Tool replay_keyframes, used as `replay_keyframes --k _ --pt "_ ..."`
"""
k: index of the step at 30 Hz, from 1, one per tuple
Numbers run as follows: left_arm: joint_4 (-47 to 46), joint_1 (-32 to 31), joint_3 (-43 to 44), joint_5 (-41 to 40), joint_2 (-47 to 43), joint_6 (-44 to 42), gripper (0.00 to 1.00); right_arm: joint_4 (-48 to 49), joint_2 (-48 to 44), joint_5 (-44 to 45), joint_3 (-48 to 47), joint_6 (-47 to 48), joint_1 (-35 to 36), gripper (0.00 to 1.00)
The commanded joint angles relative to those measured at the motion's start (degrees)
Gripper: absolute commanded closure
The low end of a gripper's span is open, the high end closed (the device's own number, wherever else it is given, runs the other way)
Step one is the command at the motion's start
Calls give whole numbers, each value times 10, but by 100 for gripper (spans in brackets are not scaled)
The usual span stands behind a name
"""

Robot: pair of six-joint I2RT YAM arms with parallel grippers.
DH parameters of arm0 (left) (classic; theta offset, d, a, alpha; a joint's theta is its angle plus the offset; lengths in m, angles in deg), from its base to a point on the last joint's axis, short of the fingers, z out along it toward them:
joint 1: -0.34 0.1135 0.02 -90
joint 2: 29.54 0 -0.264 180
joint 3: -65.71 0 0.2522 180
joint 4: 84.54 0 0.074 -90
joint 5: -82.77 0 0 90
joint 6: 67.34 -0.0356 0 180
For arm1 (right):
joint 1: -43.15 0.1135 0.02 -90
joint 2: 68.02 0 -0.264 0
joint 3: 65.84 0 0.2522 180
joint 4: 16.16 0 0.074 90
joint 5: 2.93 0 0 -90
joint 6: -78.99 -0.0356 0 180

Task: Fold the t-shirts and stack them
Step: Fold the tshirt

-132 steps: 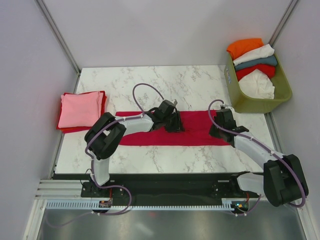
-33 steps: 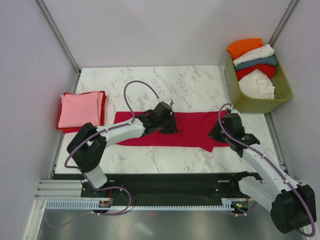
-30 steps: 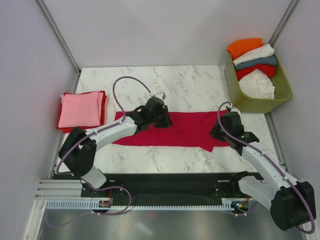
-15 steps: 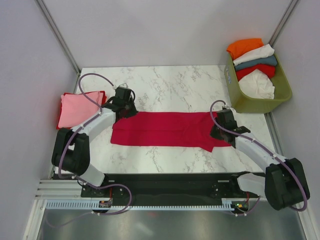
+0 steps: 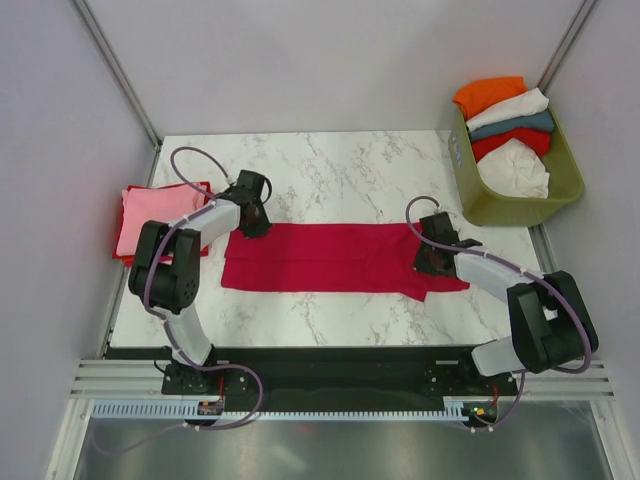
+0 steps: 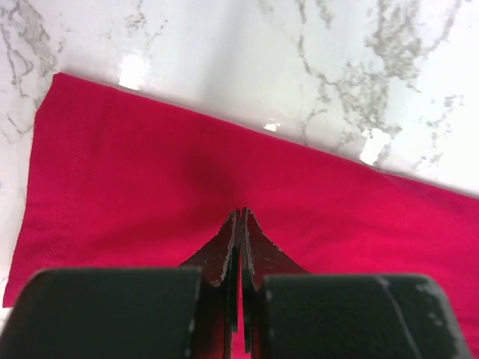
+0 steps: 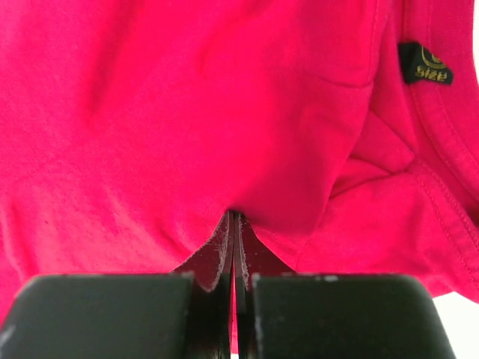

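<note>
Crimson t-shirt (image 5: 330, 258) lay as a long folded strip across mid-worktop (image 5: 350, 170). Left gripper (image 5: 250, 225) closed at its far-left corner, right gripper (image 5: 428, 260) at its right end; both apparently pinching cloth.

Three t-shirts lay outside the basket: one crimson t-shirt (image 5: 330, 258) spread long, one pink t-shirt (image 5: 158, 218) and one red t-shirt (image 5: 207, 205) under it. The single basket (image 5: 520, 208) seemed to hold five more: one orange t-shirt (image 5: 488, 94), one upper white t-shirt (image 5: 510, 108), one teal t-shirt (image 5: 520, 125), one second red t-shirt (image 5: 510, 143) and one lower white t-shirt (image 5: 518, 168), though the heap made that count unsure. There were two arms, the left arm (image 5: 190, 225) and the right arm (image 5: 490, 272).
</note>
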State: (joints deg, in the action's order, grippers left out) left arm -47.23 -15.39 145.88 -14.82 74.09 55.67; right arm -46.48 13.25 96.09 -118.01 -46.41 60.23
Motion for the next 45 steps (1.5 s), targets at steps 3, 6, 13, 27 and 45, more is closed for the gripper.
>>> replay_keyframes --k 3,6,13,27,45 --pt "34 15 23 -45 31 28 98 21 48 36 -31 -5 2 100" --pt "42 21 20 -40 48 44 98 21 67 55 -34 -12 1 100" --pt "47 18 -49 -48 30 110 98 23 111 51 -62 -22 -22 100" --pt "50 -80 -144 -28 -60 134 98 -8 334 38 -343 -25 -40 100" --pt "36 -344 -282 -33 -192 451 98 -52 517 -77 -568 61 -36 100"
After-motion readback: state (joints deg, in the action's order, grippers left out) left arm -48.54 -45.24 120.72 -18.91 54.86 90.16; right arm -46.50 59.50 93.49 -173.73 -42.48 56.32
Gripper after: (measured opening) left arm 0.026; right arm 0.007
